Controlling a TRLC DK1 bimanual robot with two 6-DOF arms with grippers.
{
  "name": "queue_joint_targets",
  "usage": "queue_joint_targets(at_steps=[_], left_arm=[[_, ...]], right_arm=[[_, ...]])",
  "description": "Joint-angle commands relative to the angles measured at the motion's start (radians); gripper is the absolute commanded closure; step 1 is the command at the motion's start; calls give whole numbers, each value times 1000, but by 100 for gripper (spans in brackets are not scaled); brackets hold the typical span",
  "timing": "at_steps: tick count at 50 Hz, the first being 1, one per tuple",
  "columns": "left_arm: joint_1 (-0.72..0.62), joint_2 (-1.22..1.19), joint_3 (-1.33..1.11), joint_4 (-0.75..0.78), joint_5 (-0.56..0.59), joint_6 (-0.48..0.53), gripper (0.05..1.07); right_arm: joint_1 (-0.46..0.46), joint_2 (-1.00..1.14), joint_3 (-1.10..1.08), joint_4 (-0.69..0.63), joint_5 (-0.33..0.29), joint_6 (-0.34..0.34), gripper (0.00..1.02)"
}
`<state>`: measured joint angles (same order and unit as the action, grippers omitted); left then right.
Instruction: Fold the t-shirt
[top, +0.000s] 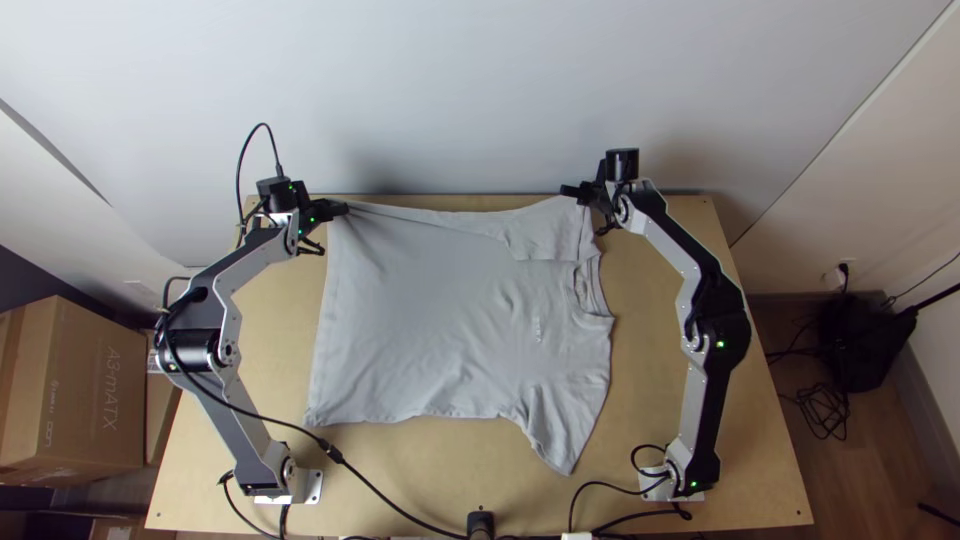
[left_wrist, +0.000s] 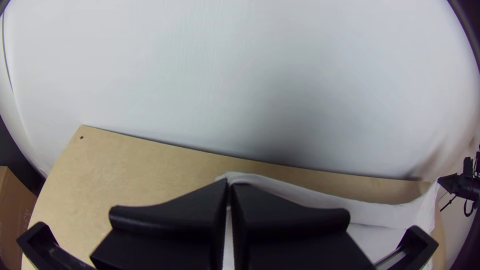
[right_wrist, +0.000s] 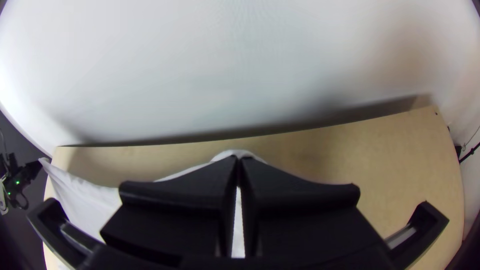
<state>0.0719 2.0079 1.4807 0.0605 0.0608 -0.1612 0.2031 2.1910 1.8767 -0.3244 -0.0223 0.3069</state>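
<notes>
The light grey t-shirt (top: 430, 320) lies spread on the table, its collar toward the right arm and its hem toward the left arm. Its far side is lifted at both ends. My left gripper (top: 342, 209) is shut on the far hem corner, and creases fan out from there. At the far sleeve, my right gripper (top: 568, 190) is shut on the cloth. In the left wrist view the left gripper (left_wrist: 230, 186) pinches the t-shirt's edge (left_wrist: 280, 188). The right wrist view has the right gripper (right_wrist: 238, 161) closed on the t-shirt (right_wrist: 95, 200). The near sleeve lies flat.
The wooden table (top: 390, 490) ends at a pale wall just beyond both grippers. A black cable (top: 385, 497) crosses the near left part of the table. Cardboard boxes (top: 75, 390) stand on the left, off the table. Bare wood borders the shirt on its near side.
</notes>
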Motion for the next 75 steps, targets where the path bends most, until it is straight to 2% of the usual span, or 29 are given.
queue_joint_targets(at_steps=[1, 6, 14, 19, 30, 45, 75], left_arm=[[-1, 48, 127, -77, -1, -31, 105], [-1, 63, 202, -174, 1, -38, 105], [-6, 75, 268, -320, 1, -38, 105], [2, 94, 267, -349, 1, -32, 105], [17, 55, 211, -358, 22, -34, 105], [16, -21, 98, -340, 22, -23, 105], [25, -265, -304, -157, 30, -1, 105]], right_arm=[[-10, 82, 174, -81, 13, 14, 100], [-13, 130, 280, -159, 12, 29, 100], [-13, 153, 334, -212, 12, 28, 100], [-19, 179, 364, -245, 10, 28, 100], [-24, 170, 368, -318, 7, 31, 100], [-14, 73, 256, -423, 2, 37, 100], [4, -185, -149, -386, -7, 26, 100]])
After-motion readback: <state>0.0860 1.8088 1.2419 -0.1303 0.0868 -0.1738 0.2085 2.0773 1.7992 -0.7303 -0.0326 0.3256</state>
